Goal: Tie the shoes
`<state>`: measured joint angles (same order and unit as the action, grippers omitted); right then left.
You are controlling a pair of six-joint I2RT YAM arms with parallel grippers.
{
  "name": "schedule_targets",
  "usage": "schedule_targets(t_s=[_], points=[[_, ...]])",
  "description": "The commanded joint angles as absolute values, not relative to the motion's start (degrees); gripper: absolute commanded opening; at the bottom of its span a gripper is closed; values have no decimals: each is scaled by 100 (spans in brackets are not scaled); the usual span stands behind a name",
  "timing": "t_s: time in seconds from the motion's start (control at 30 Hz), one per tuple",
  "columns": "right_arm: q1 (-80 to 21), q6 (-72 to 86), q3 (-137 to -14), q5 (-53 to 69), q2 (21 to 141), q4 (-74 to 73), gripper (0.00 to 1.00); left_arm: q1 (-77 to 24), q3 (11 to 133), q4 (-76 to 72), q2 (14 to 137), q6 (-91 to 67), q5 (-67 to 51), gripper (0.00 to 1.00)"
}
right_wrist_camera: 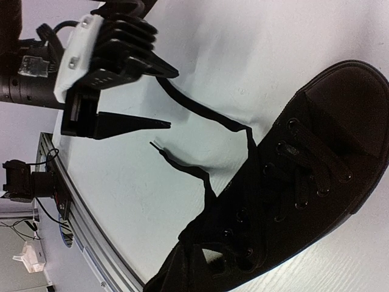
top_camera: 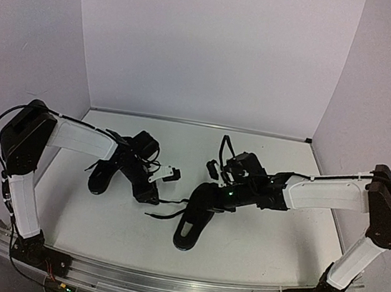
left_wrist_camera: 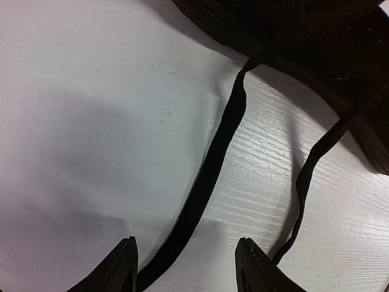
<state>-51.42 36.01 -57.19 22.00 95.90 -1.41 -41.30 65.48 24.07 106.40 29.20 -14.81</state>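
Two black shoes lie on the white table. One shoe (top_camera: 103, 175) is beside my left arm. The other shoe (top_camera: 194, 221) (right_wrist_camera: 304, 182) sits mid-table, toe toward the back, laces loose. My left gripper (top_camera: 169, 178) (left_wrist_camera: 187, 246) (right_wrist_camera: 172, 98) is open just left of that shoe. One flat black lace (left_wrist_camera: 206, 176) (right_wrist_camera: 200, 109) runs between its fingers, unclamped. A second lace (left_wrist_camera: 304, 182) lies to the right, its tip (right_wrist_camera: 155, 146) free on the table. My right gripper (top_camera: 220, 185) hovers over the shoe's top. Its fingers show, closed, at the bottom of its wrist view.
A metal rail (top_camera: 177, 287) (right_wrist_camera: 79, 207) runs along the table's front edge, with both arm bases on it. White walls close the back and both sides. The left arm's forearm (top_camera: 81, 138) crosses above the left shoe.
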Motion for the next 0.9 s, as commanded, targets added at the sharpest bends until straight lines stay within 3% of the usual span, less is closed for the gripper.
schedule_targets(t_s=[0.0, 0.1, 0.17, 0.4, 0.67, 0.87], points=[[-5132, 3558, -5689, 2109, 9352, -149, 0, -4122, 7191, 3059, 11050, 3121, -1517, 57], [-5132, 3563, -5678, 2102, 9352, -148, 0, -4122, 7243, 3120, 11216, 3138, -1492, 52], [-5132, 3568, -5678, 2093, 9355, -146, 0, -4122, 7220, 3138, 11269, 3131, -1453, 43], [-5131, 3556, -5698, 2049, 9379, -148, 0, -4133, 7156, 3376, 10997, 2814, -1439, 1], [-5121, 3570, -5710, 1907, 9435, -137, 0, -4935, 6474, 3254, 9291, 1567, -173, 0], [-5120, 3584, -5733, 1843, 9440, -136, 0, -5394, 6591, 4230, 8479, 758, 547, 0]])
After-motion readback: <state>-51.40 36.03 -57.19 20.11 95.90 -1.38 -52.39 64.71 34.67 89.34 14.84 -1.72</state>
